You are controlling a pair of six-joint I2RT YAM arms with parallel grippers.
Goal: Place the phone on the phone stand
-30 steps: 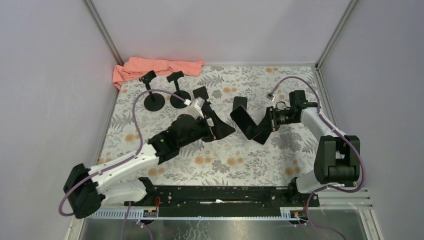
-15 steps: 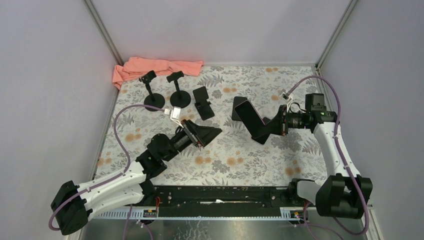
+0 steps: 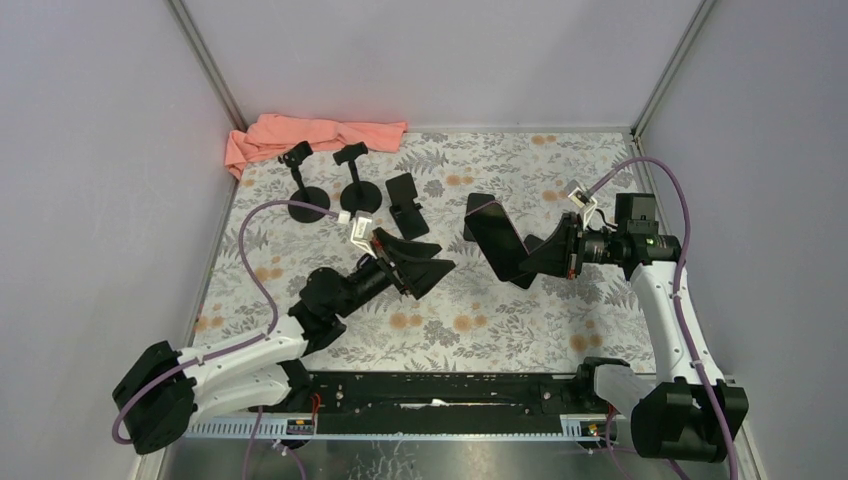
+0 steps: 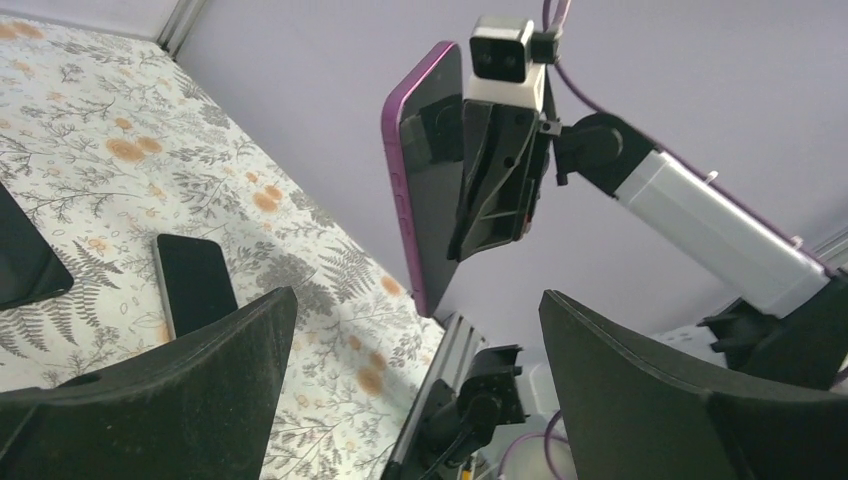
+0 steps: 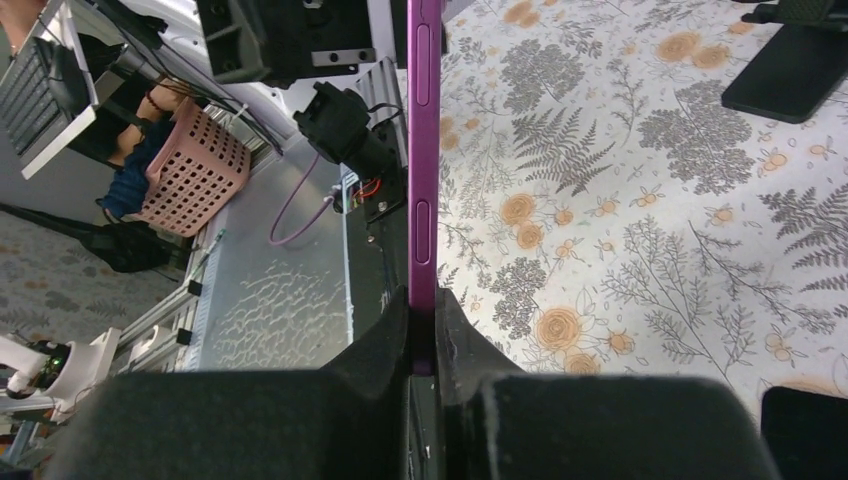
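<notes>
I see the right gripper (image 3: 538, 260) pressed together on the lower end of the phone (image 3: 495, 243). The phone has a purple edge. It is lifted off the table (image 3: 560, 170) and stands on its narrow side, leaning a little. In the right wrist view the purple edge runs straight up from between the two fingers, with the side buttons visible.

The left gripper (image 3: 418, 262) is spread wide and holds nothing. It points toward the phone, which hangs near it but apart from it.

The phone stand (image 3: 405, 203), a small black one, is on the table behind the left gripper and to the left of the phone, not touching it. Two pole stands (image 3: 330, 195) with round feet are further left, and a pink cloth (image 3: 310, 133) lies in the far left corner. A dark flat slab (image 4: 195, 285) lies on the table behind the phone.
</notes>
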